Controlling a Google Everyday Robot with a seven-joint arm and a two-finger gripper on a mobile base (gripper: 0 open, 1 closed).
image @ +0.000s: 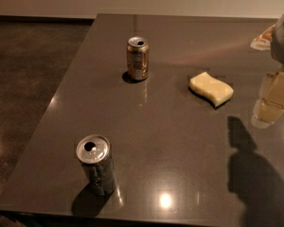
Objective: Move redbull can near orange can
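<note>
The redbull can (pixel 96 164) is a slim silver-grey can with a shiny open top. It stands upright near the front left corner of the dark table (pixel 170 141). The orange can (pixel 137 58) has an orange-bronze body and a pale label patch. It stands upright farther back, left of the table's middle. My gripper (pixel 270 102) hangs at the right edge of the view, above the table's right side. It is far from both cans and holds nothing that I can see.
A pale yellow sponge (pixel 211 88) lies right of the orange can, between it and the gripper. The pale shape at the far right is part of my gripper. The table's left and front edges drop to a dark floor (pixel 28 74).
</note>
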